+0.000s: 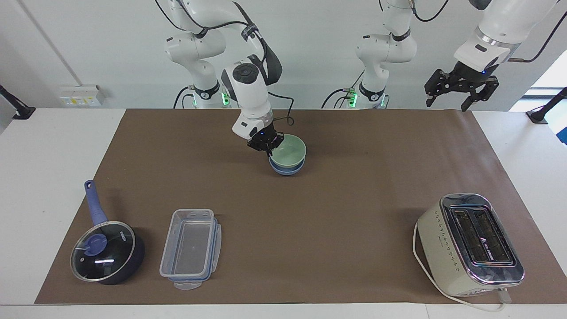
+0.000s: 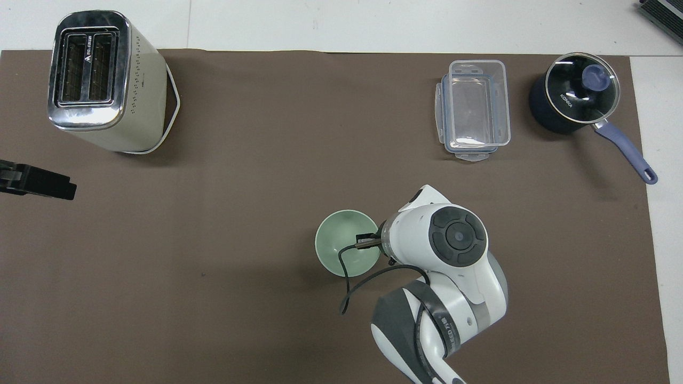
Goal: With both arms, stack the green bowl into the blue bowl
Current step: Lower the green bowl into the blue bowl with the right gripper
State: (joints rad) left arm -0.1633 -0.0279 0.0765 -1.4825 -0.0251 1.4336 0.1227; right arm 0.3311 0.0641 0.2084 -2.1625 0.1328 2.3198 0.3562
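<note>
R end effector [image 1: 268, 150] pinches green bowl [image 1: 289, 150] rim, seating it in blue bowl [image 1: 286, 169] mid-counter; L end effector [image 1: 460, 91] waits agape, empty.

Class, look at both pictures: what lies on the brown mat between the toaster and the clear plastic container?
Nothing: between the toaster and the clear container only bare brown mat shows, plainest in the overhead view.

From my console I see both arms [image 1: 248, 95] in glossy white shells with dark grey joint caps and silver wrist rings. Black cables loop along them (one trails off the right wrist). Green lights glow at both bases. The black left pincer is built of skeletal links, with a small blue light above it.
</note>
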